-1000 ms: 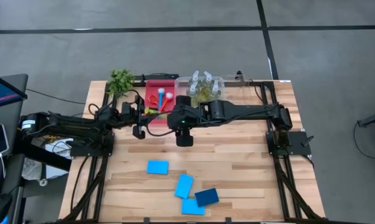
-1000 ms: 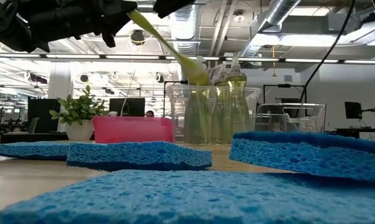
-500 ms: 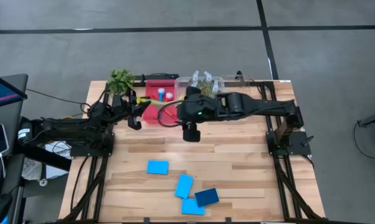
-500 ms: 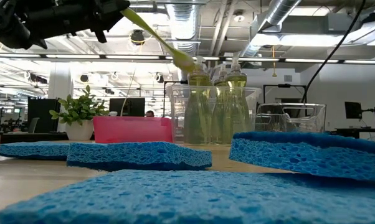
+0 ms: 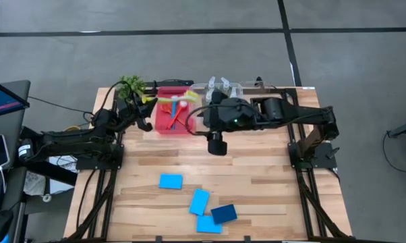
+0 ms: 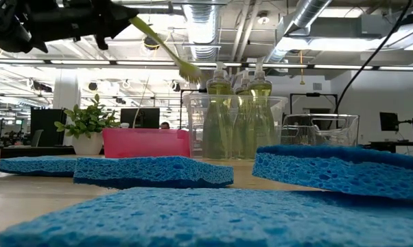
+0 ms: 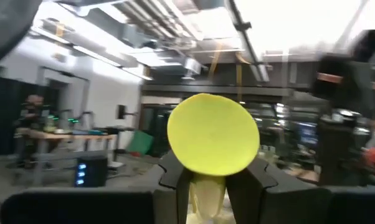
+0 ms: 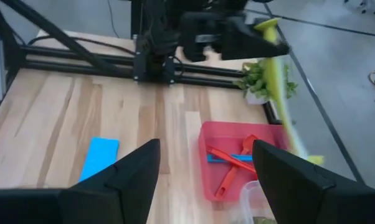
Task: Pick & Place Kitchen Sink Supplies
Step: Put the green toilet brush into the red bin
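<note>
My left gripper (image 5: 144, 105) is shut on a yellow brush (image 5: 168, 100) above the red tray (image 5: 164, 125), near the far edge. The brush also shows in the low view (image 6: 162, 42) and in the right wrist view (image 8: 280, 87). A red and a blue brush (image 8: 232, 160) lie in the tray. My right gripper (image 5: 216, 144) hangs open over the table just right of the tray. Clear bottles of yellow-green liquid (image 6: 237, 120) stand in a clear bin. Several blue sponges (image 5: 199, 201) lie flat near the near edge. My left gripper pinches the yellow brush between its two fingers (image 7: 175, 179) on the handle (image 7: 207, 186), just behind its round flat end (image 7: 212, 134). The fingers come about level from the table's left. The brush is lifted clear and slants down to its bristle end (image 6: 187, 68).
A small green plant (image 5: 130, 86) stands at the far left corner, close to my left gripper. A second clear bin (image 6: 320, 130) sits right of the bottles' bin. Bare wood lies between the tray and the sponges.
My left gripper has drawn back toward the table's far left, carrying the yellow brush away from my right gripper and over the red tray. My right gripper has moved toward the table's right.
</note>
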You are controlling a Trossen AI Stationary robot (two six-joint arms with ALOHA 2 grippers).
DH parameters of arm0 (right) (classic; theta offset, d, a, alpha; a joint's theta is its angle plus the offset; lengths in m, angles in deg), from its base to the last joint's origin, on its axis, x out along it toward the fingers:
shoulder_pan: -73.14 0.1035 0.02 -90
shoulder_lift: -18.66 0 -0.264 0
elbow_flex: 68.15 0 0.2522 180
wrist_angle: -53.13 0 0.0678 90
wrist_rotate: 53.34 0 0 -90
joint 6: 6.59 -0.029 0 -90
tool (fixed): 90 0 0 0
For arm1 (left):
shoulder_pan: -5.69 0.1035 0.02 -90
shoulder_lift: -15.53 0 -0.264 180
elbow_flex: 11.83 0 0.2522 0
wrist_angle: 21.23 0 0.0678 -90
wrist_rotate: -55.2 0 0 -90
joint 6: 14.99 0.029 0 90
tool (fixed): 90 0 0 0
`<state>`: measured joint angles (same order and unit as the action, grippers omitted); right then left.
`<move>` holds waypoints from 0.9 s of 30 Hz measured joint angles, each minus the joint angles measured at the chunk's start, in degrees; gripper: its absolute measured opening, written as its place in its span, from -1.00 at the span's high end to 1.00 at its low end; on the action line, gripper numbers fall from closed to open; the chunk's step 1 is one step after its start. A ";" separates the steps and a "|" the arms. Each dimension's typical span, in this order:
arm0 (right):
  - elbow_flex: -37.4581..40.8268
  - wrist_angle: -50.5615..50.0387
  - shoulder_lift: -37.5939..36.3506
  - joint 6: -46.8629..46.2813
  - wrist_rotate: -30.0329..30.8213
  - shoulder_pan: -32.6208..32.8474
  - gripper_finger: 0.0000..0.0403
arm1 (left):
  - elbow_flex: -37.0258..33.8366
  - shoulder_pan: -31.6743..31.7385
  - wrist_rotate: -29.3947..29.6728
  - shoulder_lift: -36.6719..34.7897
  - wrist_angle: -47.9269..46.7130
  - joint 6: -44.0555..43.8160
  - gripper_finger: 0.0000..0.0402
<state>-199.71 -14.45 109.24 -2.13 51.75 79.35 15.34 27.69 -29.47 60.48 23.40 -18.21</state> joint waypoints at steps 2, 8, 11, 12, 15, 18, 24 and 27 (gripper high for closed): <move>0.00 -0.39 0.13 -0.04 -0.02 0.45 -0.23 | 0.00 -0.02 3.06 -0.02 0.00 1.10 0.61; 0.00 -1.98 0.55 -0.83 -0.01 1.35 -0.23 | 0.00 -1.22 14.74 -1.14 0.08 10.52 0.61; 0.00 -2.68 0.55 -2.17 0.00 1.35 -0.23 | 0.00 -2.10 21.14 -1.55 0.08 13.83 0.61; 0.00 -2.81 0.55 -2.47 0.00 1.35 -0.23 | 0.00 -2.30 22.75 -1.55 -0.07 14.43 0.61; 0.00 -3.20 0.55 -2.92 0.00 1.33 -0.23 | 0.00 -3.22 26.01 -1.55 -3.32 14.72 0.60; 0.00 -3.42 0.55 -2.81 0.00 1.33 -0.23 | 0.00 -5.07 30.34 -1.51 -8.73 12.56 0.60; 0.00 -3.68 0.55 -2.59 0.00 1.28 -0.23 | -0.02 -10.56 32.60 -1.49 -14.10 7.58 0.60; 0.00 -3.68 0.55 -2.41 0.02 1.26 -0.23 | -0.02 -13.83 32.60 -1.49 -14.66 3.59 0.60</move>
<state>-199.71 -18.13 109.79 -4.54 51.77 80.61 15.32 13.86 3.13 58.99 8.75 -14.62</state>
